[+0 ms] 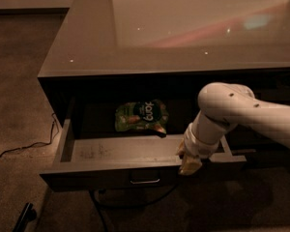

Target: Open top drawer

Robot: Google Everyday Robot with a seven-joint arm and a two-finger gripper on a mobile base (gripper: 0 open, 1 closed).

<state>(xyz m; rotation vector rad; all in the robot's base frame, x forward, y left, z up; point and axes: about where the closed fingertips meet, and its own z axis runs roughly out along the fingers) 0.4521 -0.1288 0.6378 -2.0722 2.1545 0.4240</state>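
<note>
Down at the far left, a thin cable (20, 149) trails across the brown carpet (19, 81), and near the bottom corner lies a small dark object (24, 216) that I cannot make out. To the right of these stands a low dark cabinet (50, 88) with a glossy tabletop (135, 33) that catches a few specks of light and a pinkish reflection. The top drawer (111, 151) stands open just below that tabletop, drawn well out toward the near side, its scuffed grey floor showing. A green bag (141, 116) with printed lettering lies in the drawer's far half, roughly at the middle of its width. On the drawer's dark front, a small rectangular loop handle (145, 181) sits at the centre, untouched. A second cable (100, 208) hangs down to the floor beneath it. Right of the handle, the claw (189, 164) points downward at the drawer front's top edge, its yellowish tip lying over the front; whether it is open or closed I cannot tell. The white arm (241, 112) reaches in from the right edge, bending down over the drawer's right side.
</note>
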